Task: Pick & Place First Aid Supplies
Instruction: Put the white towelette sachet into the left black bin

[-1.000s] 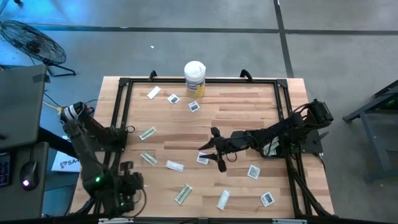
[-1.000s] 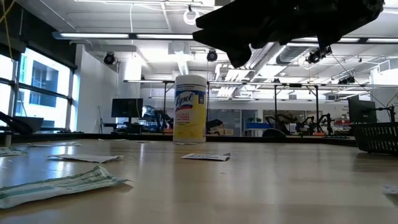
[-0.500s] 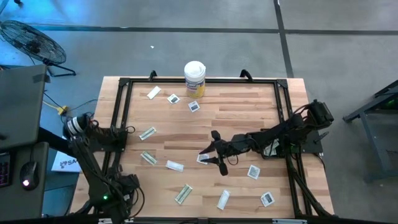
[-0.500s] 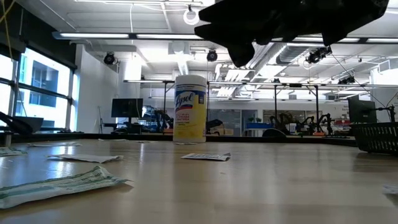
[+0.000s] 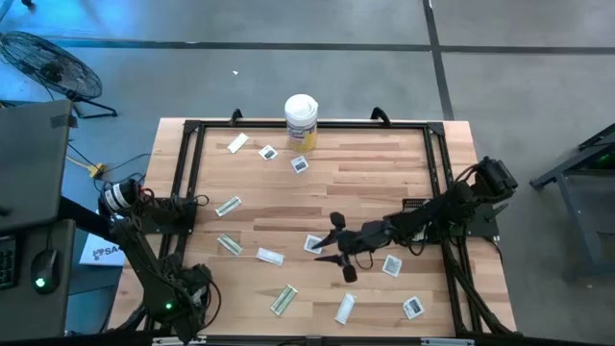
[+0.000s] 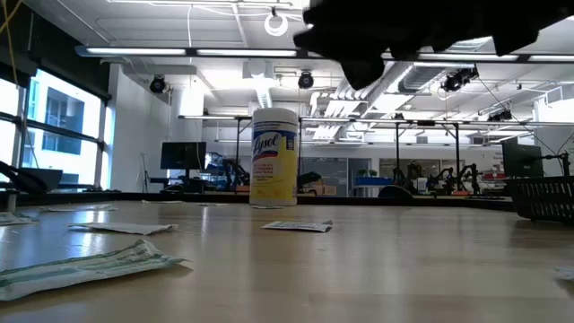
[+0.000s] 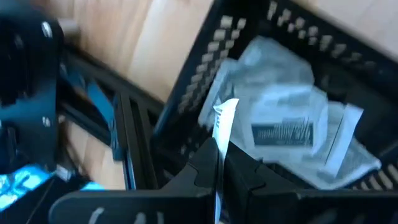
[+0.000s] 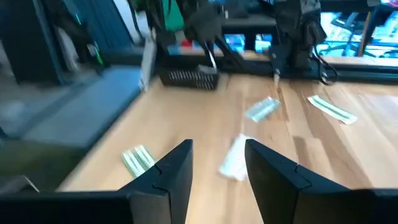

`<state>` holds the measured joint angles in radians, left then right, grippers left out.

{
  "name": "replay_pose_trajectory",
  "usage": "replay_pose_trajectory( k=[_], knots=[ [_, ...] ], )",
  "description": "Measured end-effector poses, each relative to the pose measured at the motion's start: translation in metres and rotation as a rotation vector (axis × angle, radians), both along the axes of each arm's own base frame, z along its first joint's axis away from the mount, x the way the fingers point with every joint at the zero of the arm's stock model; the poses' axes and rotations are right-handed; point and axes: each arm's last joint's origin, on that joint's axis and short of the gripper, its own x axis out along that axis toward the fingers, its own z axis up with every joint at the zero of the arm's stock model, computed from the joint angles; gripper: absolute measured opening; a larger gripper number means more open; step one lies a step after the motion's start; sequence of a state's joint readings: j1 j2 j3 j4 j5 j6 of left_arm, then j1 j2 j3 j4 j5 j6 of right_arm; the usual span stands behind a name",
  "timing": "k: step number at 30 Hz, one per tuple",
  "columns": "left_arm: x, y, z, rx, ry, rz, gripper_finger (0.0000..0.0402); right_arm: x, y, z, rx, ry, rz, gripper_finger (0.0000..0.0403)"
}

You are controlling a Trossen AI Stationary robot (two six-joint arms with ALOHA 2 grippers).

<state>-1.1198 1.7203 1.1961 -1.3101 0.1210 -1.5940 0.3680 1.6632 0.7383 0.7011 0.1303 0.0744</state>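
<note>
**Thin packets: pinch an edge, carry to the basket**

Your right gripper (image 5: 338,253) sits just below the centre of the high view with its two fingers spread apart and nothing between them. It hovers beside a small square white sachet with a dark centre mark (image 5: 313,244), which lies flat on the pale wooden table (image 5: 375,173).

Your left gripper (image 7: 219,177) is at the lower left of the high view, just inside the table's edge. In its wrist view the fingers are pressed together on a thin white packet held edge-on (image 7: 222,124), above a black plastic mesh basket (image 7: 214,56).

These supplies look feather-light, thin and limp, with slick wrappers, so expect them to slide or bend rather than resist. Because they lie flat, you would do best to pinch a short edge or corner, coming down close to the wood.

The basket already holds a heap of crinkled white wrappers with printed labels (image 7: 292,127). More packets are scattered over the table: a narrow pale-green wrapper (image 5: 282,300) near the bottom edge, another square sachet (image 5: 391,265) right of the gripper, and an oblong white one (image 5: 270,257) left of it.
</note>
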Motion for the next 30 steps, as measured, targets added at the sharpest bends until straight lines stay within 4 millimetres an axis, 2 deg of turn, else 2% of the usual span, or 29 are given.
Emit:
replay_pose_trajectory(
  k=[4, 9, 15, 19, 25, 30],
  knots=[
    [0.0, -0.001, 0.0, -0.012, -0.003, -0.019, 0.0007, -0.002, 0.005, -0.015, -0.074, 0.07, -0.053, 0.014],
    [0.0, -0.001, 0.0, -0.024, 0.016, -0.019, 0.0012, 0.002, 0.004, -0.027, -0.068, 0.094, -0.069, 0.014],
    [0.0, -0.001, 0.0, -0.017, 0.002, -0.024, 0.0068, 0.005, 0.004, -0.042, -0.034, 0.202, 0.012, 0.014],
    [0.004, 0.001, 0.0, -0.019, 0.007, -0.01, 0.0108, 0.013, 0.005, -0.053, -0.106, 0.38, -0.068, 0.014],
    [0.003, -0.001, 0.006, -0.044, 0.039, 0.002, 0.0135, 0.026, 0.004, -0.053, -0.187, 0.489, -0.167, 0.014],
    [0.008, -0.01, 0.024, -0.094, -0.01, -0.006, 0.0136, 0.03, -0.01, -0.049, -0.05, 0.547, -0.334, 0.014]
  ],
)
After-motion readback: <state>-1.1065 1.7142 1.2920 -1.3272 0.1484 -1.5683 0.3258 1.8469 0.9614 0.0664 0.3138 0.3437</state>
